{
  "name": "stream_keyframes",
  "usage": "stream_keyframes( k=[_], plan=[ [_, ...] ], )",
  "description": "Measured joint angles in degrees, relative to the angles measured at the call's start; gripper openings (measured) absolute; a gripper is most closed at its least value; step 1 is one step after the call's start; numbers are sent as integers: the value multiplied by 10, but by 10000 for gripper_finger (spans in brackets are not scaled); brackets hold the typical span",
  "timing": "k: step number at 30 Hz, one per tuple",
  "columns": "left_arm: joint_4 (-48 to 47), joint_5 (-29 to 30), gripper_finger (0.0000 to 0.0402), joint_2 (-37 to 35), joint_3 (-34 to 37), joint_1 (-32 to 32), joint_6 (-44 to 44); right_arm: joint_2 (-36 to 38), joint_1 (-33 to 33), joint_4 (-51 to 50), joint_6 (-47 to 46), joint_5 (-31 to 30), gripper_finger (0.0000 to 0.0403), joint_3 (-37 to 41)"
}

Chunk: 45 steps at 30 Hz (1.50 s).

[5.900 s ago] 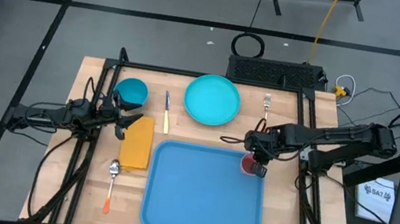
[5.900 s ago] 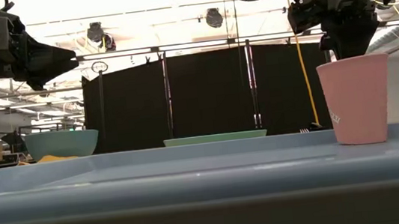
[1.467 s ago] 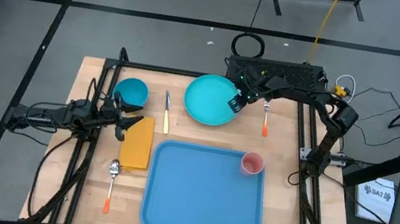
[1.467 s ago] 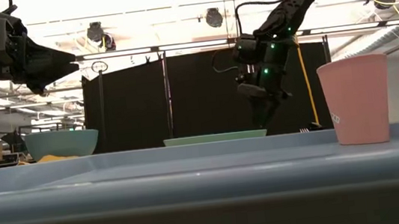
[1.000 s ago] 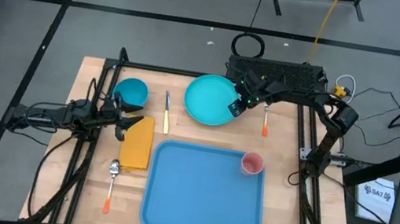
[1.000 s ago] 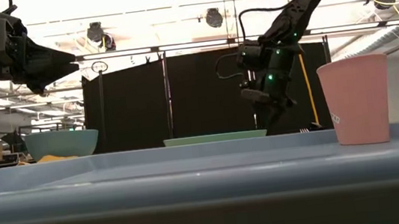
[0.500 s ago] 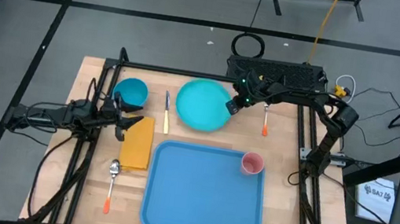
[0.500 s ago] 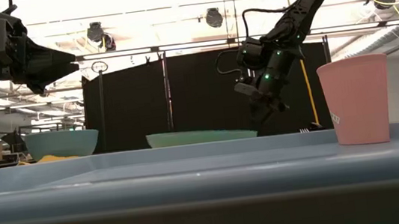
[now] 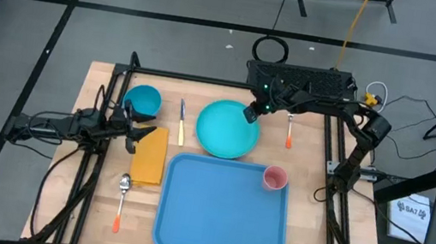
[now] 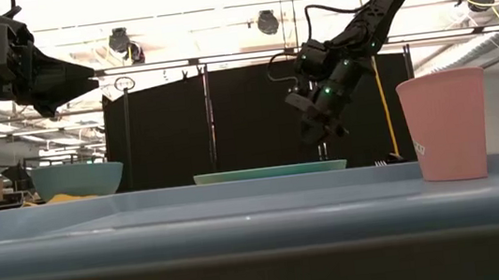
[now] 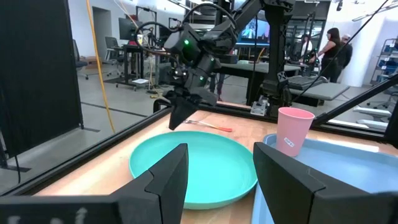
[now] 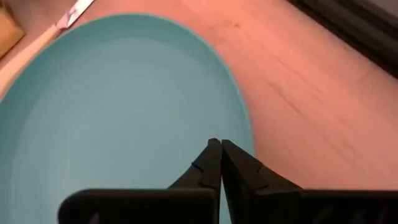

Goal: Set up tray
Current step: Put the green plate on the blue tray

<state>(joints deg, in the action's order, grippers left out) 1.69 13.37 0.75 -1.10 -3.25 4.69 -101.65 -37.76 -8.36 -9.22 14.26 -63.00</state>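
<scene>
R arm stretched across far side of counter, right pincer (image 9: 250,114) tips pressed together, angled down. L arm waits at left edge, left pincer (image 9: 141,128) fingers apart.

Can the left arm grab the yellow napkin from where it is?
Probably yes. The left gripper hangs open at the table's left side, right beside the yellow napkin. Nothing lies on the napkin or between them; the spoon and tray sit clear of it.
</scene>
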Motion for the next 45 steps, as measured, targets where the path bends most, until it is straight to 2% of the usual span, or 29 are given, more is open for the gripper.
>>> stream_keyframes(
  k=[3, 6, 9, 11, 16, 22, 28, 32, 39, 45],
  plan=[
    [0, 0, 186, 0, 0, 0, 0, 0, -1, 1, 13, 39, 17, 0],
    [0, 0, 186, 0, 0, 0, 0, 0, 0, -6, 8, 55, 57, 0],
    [-1, 0, 186, 0, 0, 0, 0, 0, 0, -32, 12, 50, 106, 0],
    [-1, 0, 186, 0, 0, 0, 1, 0, 0, -51, 18, 23, 136, 0],
    [-1, 0, 186, 0, 0, 0, 0, 0, 0, -74, 28, 8, 179, 0],
    [-2, 0, 186, 0, 0, 0, 0, 4, 3, -73, 28, 9, 180, 0],
    [-2, 0, 186, 0, 0, 0, 0, 37, 3, -70, 30, 6, 170, 0],
    [-2, 0, 186, 0, 0, 0, 0, 61, 4, -71, 33, -41, 169, 0],
    [-2, -4, 186, 0, 0, 0, 0, 46, 0, -120, 44, -56, 169, 0],
    [-2, -6, 186, 0, 0, 0, 1, 29, 0, -118, 43, -55, 169, 0]
  ],
)
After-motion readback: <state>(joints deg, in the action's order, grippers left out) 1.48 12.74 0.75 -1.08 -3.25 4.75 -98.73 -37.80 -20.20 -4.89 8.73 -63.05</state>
